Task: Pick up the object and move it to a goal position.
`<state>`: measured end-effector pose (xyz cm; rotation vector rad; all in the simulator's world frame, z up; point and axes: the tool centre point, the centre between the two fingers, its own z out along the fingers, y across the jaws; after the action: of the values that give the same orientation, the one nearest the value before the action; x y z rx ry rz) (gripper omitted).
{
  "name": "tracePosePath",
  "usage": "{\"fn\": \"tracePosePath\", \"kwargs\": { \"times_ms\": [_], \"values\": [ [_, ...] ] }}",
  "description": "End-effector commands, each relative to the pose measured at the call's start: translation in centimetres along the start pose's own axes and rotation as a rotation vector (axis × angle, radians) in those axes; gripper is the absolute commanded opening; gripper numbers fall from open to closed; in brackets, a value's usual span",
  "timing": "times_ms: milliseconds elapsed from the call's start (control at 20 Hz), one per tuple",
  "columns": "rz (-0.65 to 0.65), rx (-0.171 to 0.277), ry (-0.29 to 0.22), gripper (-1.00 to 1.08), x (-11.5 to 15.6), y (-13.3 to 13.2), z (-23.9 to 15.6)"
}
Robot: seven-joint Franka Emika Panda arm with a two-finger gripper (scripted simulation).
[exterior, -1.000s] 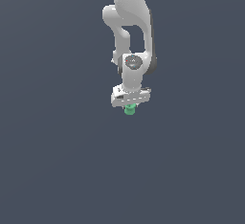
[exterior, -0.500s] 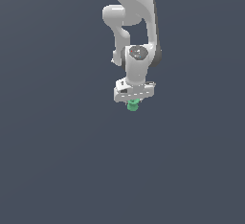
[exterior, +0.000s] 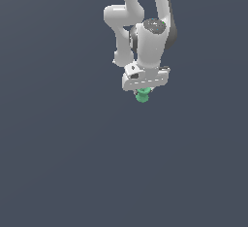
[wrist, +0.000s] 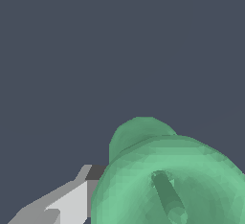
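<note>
A: In the exterior view, what do you see?

B: The white Panda arm [exterior: 140, 22] reaches down from the top of the frame, right of centre, and its gripper [exterior: 144, 93] points downward. The green spool [exterior: 142, 95] pokes out just beneath the gripper's body. Its upper rim, waist and lower end all show. Nothing but a plain dark grey background lies around it, and no goal marker is visible.

A: And the wrist view?

B: The spool [wrist: 172, 180] fills the near corner of the picture, very close to the camera. A wide flared end faces the lens, with a darker green rod in its hollow middle. One pale finger [wrist: 67, 204] presses against its side. So the gripper looks closed around the spool, holding it.

A: What could go wrong?

B: The spool is rounded and narrow at the waist. If the fingers sit on a flare instead, a quick swing could twist it or let it slip out.
</note>
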<state>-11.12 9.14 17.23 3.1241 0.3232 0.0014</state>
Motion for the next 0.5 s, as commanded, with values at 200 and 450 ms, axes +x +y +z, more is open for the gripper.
{"fn": "tracePosePath", "kwargs": {
  "times_ms": [200, 450],
  "values": [
    [0.0, 0.0, 0.0, -1.0, 0.3, -2.6, -6.6],
    [-0.001, 0.0, -0.001, -1.0, 0.7, -4.6, -11.5]
  ]
}}
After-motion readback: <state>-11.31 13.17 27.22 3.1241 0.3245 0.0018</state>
